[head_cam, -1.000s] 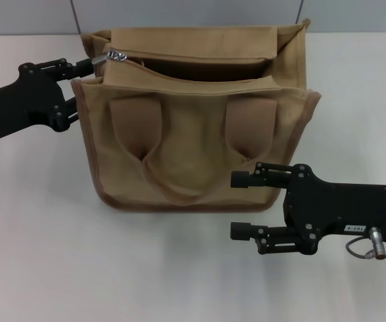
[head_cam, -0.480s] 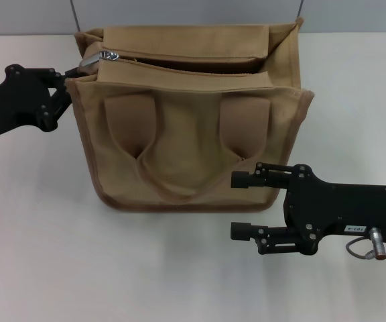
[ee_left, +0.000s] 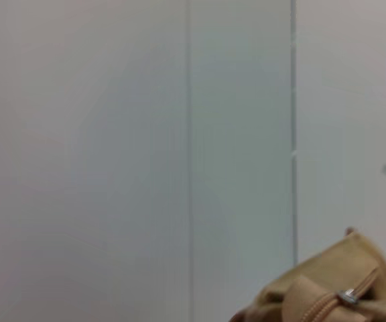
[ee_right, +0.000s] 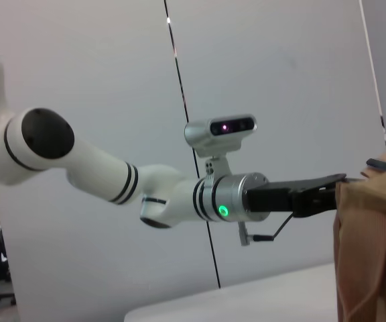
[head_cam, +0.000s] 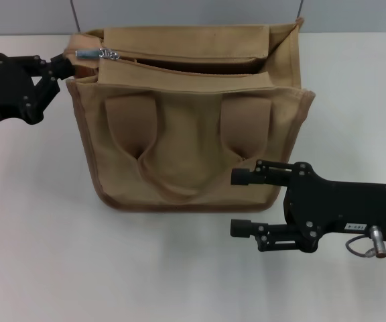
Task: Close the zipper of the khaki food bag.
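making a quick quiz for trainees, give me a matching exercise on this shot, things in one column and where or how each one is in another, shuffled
Things:
1. left hand
2. right hand
3. zipper slider
4. khaki food bag

Places or states:
A. open, at the bag's front lower right corner
B. upright mid-table, top opening still gaping
C. at the bag's top left corner, shut on the cloth at the zipper's end
D. at the left end of the zipper track

Pairs: 1-C, 2-A, 3-D, 4-B
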